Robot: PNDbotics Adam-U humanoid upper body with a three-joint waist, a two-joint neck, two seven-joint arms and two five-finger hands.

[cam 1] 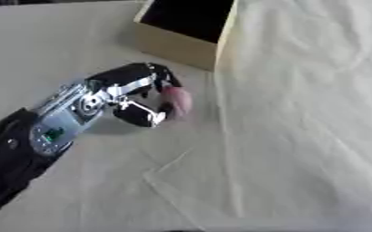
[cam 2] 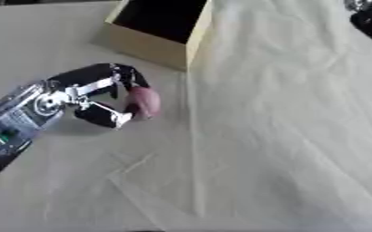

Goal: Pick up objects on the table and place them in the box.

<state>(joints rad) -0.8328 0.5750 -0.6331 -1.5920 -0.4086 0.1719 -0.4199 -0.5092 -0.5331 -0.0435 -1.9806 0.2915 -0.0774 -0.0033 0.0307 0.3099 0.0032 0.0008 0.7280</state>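
Pink rounded object (cam 1: pixel 177 100) sits pinched between the curled fingers and thumb of the left robot hand (cam 1: pixel 134 93), at or just above the cloth-covered tabletop (cam 1: pixel 300 136). Open box (cam 1: pixel 185 31) stands beyond the fingertips, near. Right robot hand (cam 2: pixel 370 16) barely shows, upper right corner; finger state unclear.

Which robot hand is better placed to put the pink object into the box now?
The left robot hand: its fingers are already curled round the small pink rounded object, close to the open tan cardboard box. The right robot hand barely shows at the far upper right corner.
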